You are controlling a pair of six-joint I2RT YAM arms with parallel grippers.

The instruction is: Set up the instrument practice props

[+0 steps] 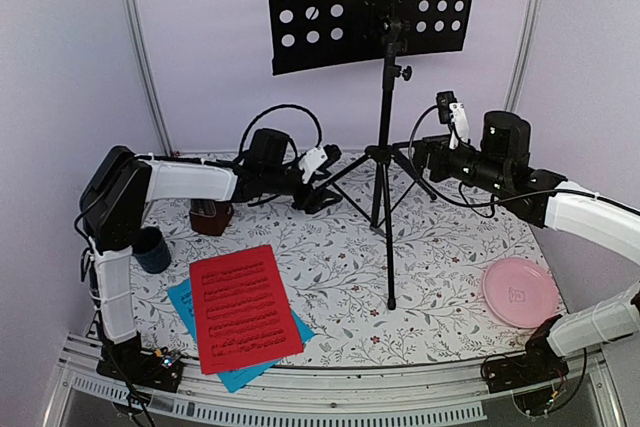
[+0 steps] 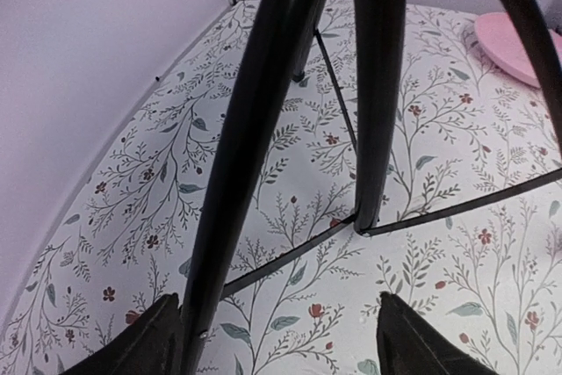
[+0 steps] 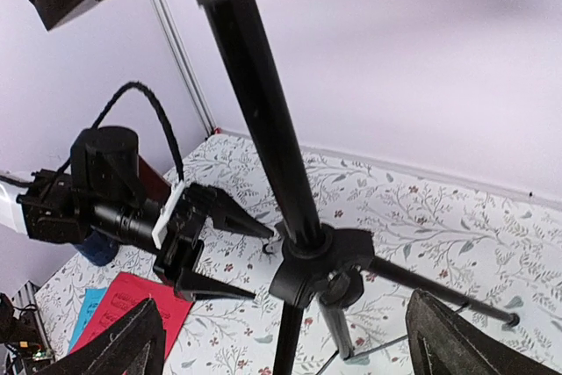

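Observation:
The black perforated music stand (image 1: 370,7) stands upright at the table's back on its tripod legs (image 1: 390,247). My left gripper (image 1: 333,179) is open around the stand's left leg (image 2: 237,173), which runs close along one finger (image 2: 149,344). In the left wrist view that gripper (image 2: 281,340) shows wide jaws. My right gripper (image 1: 420,157) is open just right of the pole. In the right wrist view it (image 3: 290,349) faces the tripod hub (image 3: 320,270) without touching it. The red sheet (image 1: 243,309) lies over the cyan sheet (image 1: 190,302) at the front left. The brown metronome (image 1: 210,217) sits under the left arm.
A dark blue mug (image 1: 152,250) stands by the left arm's elbow. A pink plate (image 1: 519,291) lies at the front right. The tripod's thin braces (image 2: 290,256) run low over the flowered tablecloth. Walls close in behind and at both sides.

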